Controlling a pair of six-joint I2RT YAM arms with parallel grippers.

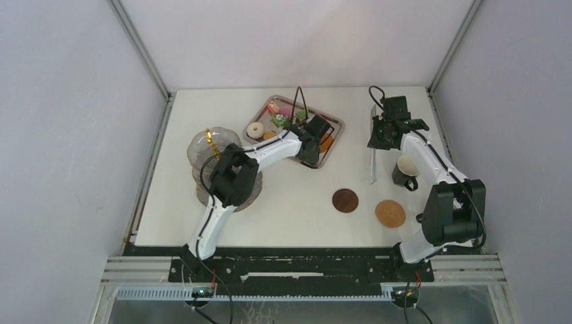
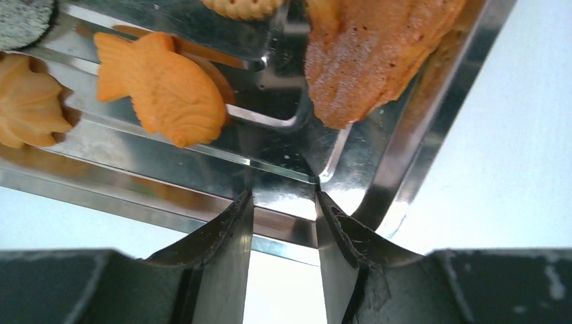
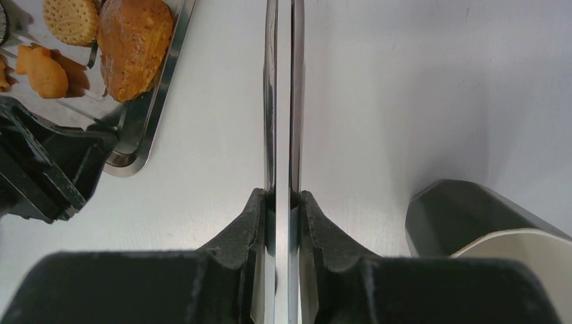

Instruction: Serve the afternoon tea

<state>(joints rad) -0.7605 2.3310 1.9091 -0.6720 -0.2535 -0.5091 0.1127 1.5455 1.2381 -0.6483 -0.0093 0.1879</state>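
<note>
- We see the steel tray (image 2: 189, 169) lying toward the far side of the table (image 1: 283, 209). It holds the sweets: a white ring donut (image 1: 255, 129) at its left end and small colourful cakes (image 1: 276, 108) in pink and green along its far side.
- Close up, by the tray's near right corner, lie a fish-shaped orange cake (image 2: 162, 88), a large brown ridged cake (image 2: 378, 54) beside it and a pale round biscuit (image 3: 71, 20) just past them.
- The left gripper (image 2: 283, 199) sits at that same corner. Its fingers are drawn in close with a narrow slot between them and their tips at the tray's rim. We cannot tell whether they clamp the rim or only rest on it.
- The right gripper (image 3: 283, 196) is to the right of the tray and apart from it, pinching the long metal tongs (image 1: 372, 158). Both blades are squeezed together between its pads, and the tongs run alongside the tray's right end.
- A dark cup (image 1: 405, 174) with a pale inside stands further right of the tray, past the tongs, on the bare table.
- Two brown round coasters lie on the near side of the tray, off to its right. The darker coaster (image 1: 345, 200) is closer to the tray and the lighter coaster (image 1: 390, 213) is further right. The two are apart from each other.
- The three-tier clear glass stand (image 1: 202, 145) with its gold pole (image 1: 212, 143) stands left of the tray, partly under the left arm.
</note>
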